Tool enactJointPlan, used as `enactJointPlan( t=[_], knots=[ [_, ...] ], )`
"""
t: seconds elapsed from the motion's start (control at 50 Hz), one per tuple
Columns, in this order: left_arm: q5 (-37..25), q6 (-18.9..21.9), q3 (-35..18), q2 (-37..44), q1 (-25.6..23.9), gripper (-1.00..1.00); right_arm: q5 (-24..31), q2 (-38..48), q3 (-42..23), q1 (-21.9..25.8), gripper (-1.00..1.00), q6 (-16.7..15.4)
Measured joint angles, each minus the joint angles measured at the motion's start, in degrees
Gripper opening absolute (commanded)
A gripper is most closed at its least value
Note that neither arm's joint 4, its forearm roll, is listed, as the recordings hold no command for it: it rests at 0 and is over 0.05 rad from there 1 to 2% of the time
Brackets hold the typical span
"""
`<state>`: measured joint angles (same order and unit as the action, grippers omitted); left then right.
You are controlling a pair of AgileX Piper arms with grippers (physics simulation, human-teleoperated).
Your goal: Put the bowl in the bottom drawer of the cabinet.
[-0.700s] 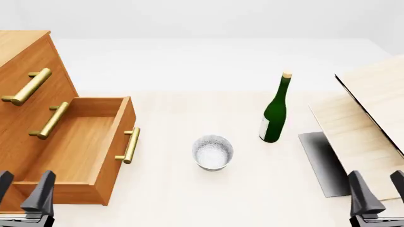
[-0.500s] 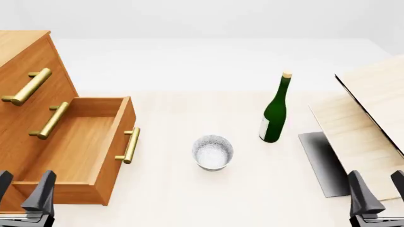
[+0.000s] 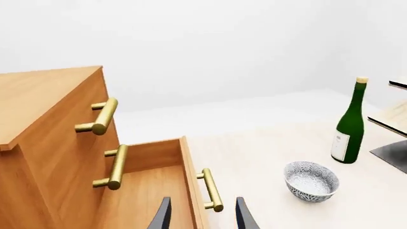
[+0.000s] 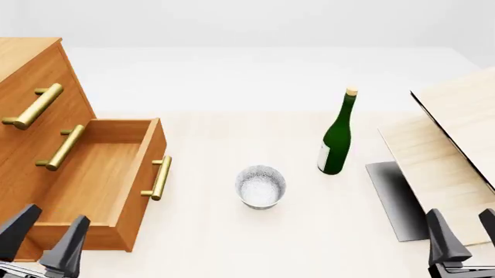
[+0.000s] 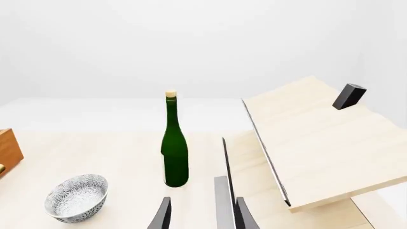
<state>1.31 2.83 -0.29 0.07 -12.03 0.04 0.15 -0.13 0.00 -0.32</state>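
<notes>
Bowl (image 4: 261,186) sits upright on the pale wooden bench (image 4: 232,243), between the pulled-out bottom drawer (image 4: 101,179) of the cabinet (image 4: 31,75) and a green bottle (image 4: 337,136). Plain white walls behind. Left pincer (image 4: 45,238) and right pincer (image 4: 462,236) both hang spread, holding nothing.

The cabinet (image 4: 23,75) is showing orange-brown wood with brass handles (image 4: 160,178); the bowl (image 4: 261,186) is showing white-grey speckling inside, and the bottle (image 4: 337,139) is gleaming dark green.

The cabinet (image 4: 31,87) runs off the front view's left edge, and the right end effector (image 4: 464,243) is cropped below.
</notes>
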Motion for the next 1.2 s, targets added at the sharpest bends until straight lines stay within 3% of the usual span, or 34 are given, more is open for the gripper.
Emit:
enactJointPlan(
  t=[0.58,1.2],
  knots=[
    [-5.3,2.6,-7.2,1.5,-16.6,1.0,0.0,0.0,0.0,0.0,1.0,0.0],
    [6.7,5.0,-19.6,29.4,-28.9,1.0,0.0,0.0,0.0,0.0,1.0,0.0]
  ],
)
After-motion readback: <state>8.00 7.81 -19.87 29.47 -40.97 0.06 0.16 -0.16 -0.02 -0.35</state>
